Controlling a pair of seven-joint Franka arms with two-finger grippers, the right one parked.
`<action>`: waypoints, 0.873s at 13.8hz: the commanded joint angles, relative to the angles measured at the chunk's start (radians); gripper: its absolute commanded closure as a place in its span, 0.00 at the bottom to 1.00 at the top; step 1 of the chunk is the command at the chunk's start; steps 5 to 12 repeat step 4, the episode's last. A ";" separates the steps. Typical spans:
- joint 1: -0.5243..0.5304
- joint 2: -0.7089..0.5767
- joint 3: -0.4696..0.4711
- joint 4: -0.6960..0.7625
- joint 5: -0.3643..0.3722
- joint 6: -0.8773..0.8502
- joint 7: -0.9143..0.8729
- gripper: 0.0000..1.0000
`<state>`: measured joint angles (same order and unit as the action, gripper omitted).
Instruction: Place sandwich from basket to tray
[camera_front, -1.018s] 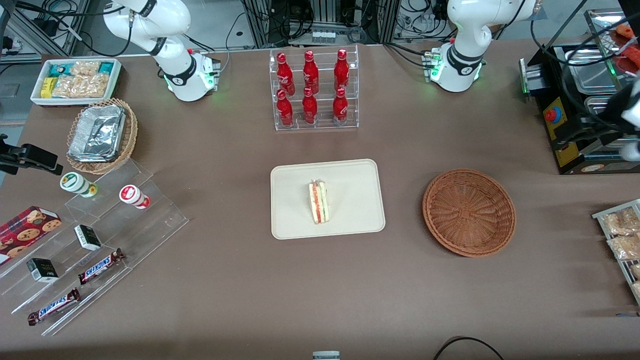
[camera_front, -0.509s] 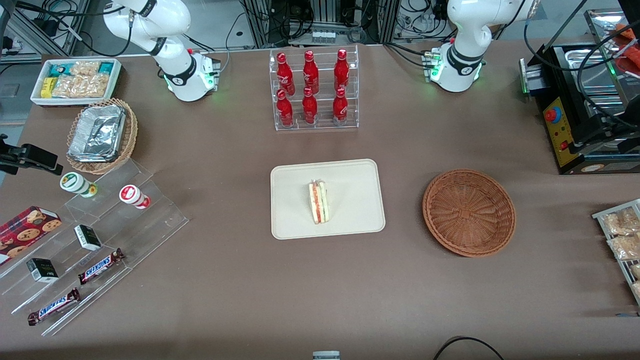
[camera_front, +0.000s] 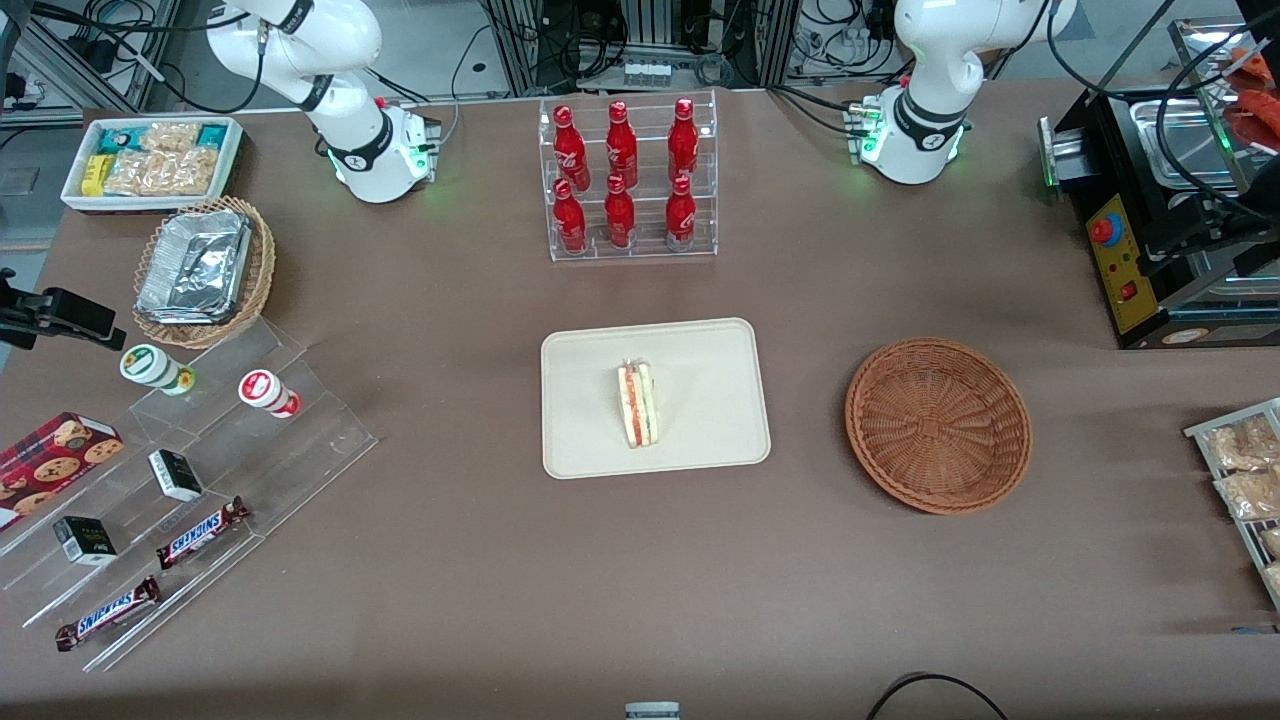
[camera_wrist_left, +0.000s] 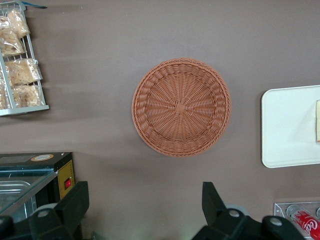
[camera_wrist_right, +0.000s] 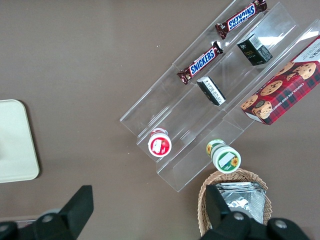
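Lying on its side, the sandwich rested near the middle of the tray, filling edge up. The basket sat well apart from the tray, toward the working arm's end of the table, with nothing in it. The gripper hung high above the basket, its fingers spread wide and clear of everything. Farther off stood a rack of red bottles.
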<state>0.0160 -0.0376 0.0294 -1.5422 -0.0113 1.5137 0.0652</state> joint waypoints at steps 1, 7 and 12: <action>0.001 0.022 -0.002 0.033 -0.015 0.014 -0.012 0.00; 0.001 0.068 -0.005 0.096 -0.013 0.006 -0.021 0.00; 0.001 0.068 -0.005 0.096 -0.013 0.006 -0.021 0.00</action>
